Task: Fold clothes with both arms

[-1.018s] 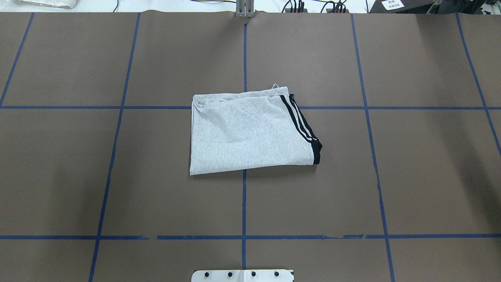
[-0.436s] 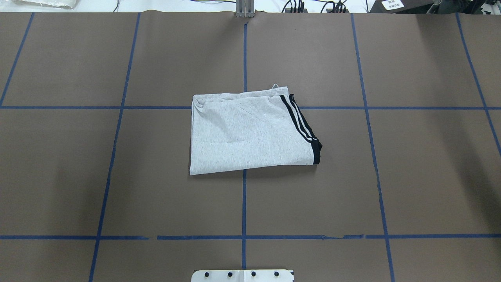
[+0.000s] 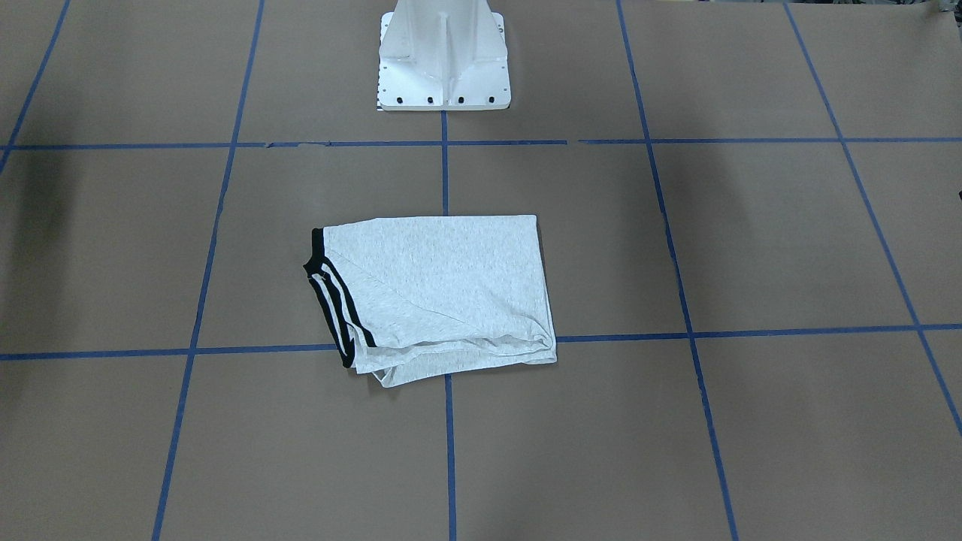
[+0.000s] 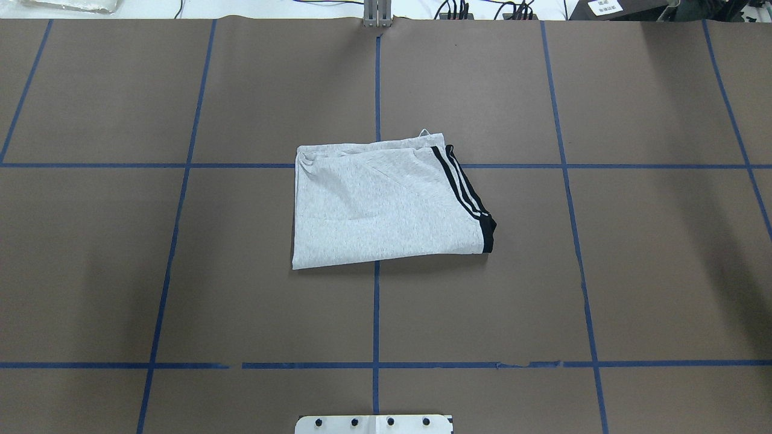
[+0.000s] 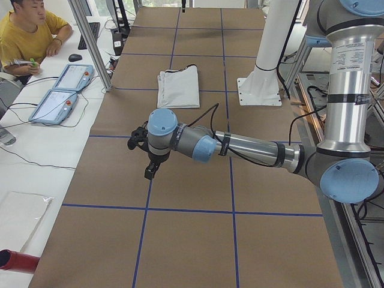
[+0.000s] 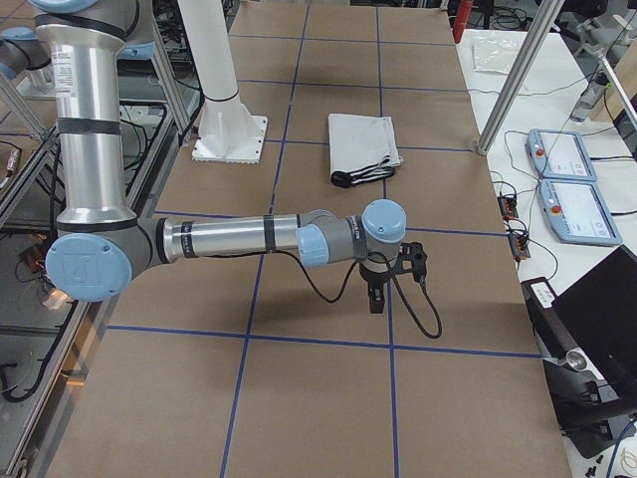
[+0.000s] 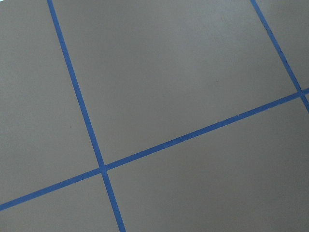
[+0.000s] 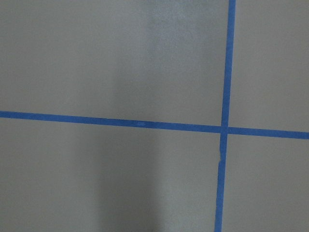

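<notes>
Brown paper covers the table (image 4: 651, 271), marked into squares by blue tape (image 4: 376, 313), and the shirt (image 4: 380, 205) lies at its middle as a compact rectangle astride the centre line, black-and-white stripes (image 4: 461, 187) on the robot's right edge. Both arms hang well apart from it, one toward each end of the table. The left arm (image 5: 240, 147) reaches out low over bare paper with the left gripper (image 5: 150, 173) pointing down, and the right arm (image 6: 229, 239) does the same with the right gripper (image 6: 375, 299). Neither holds cloth. Only the side views show them, and from there I cannot tell how wide the jaws stand; the wrist cameras show only paper and tape. Judged from how it lies, the folding looks finished or nearly so, with the layers stacked and only a loose lip showing along the edge away from the pedestal (image 3: 443, 60). If another fold is wanted, the next move calls for both grippers to come in to the shirt's corners on one side, pinch every layer together and carry that edge across evenly, so the stack does not slide or splay. As for writing, the shirt shows no print or brand on its upper face. A white label (image 4: 605, 6) beyond the table and a sticker (image 5: 347, 57) on the left arm's column carry text, probably too small to read.
</notes>
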